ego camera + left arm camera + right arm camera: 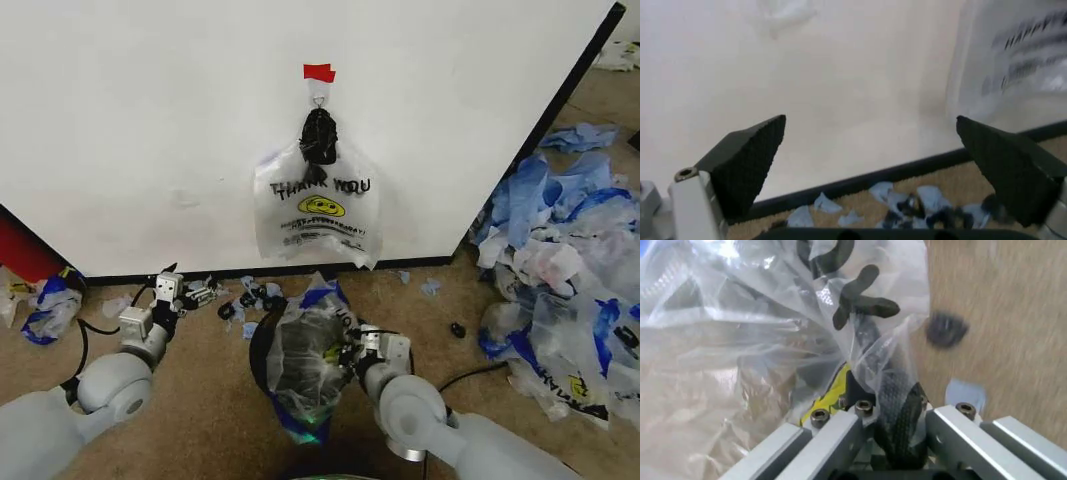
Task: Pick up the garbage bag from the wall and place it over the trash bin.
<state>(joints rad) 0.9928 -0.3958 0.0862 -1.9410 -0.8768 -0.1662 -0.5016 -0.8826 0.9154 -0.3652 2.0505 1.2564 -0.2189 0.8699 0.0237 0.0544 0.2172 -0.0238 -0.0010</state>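
Grey rounded arms, seemingly ridged black fingertips (750, 160)

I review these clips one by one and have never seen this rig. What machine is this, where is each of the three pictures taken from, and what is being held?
This is a wheeled robot with two arms. The wide picture comes from its head camera, looking down at a carpeted floor and a white wall. A "THANK YOU" garbage bag hangs on the wall under red tape. Another such bag is draped over the black trash bin. The other two pictures come from wrist cameras. The left gripper is open, facing the wall's foot with nothing between its pads. The right gripper is shut on the draped bag's plastic at the bin. Loose blue plastic bags lie piled to the robot's right.
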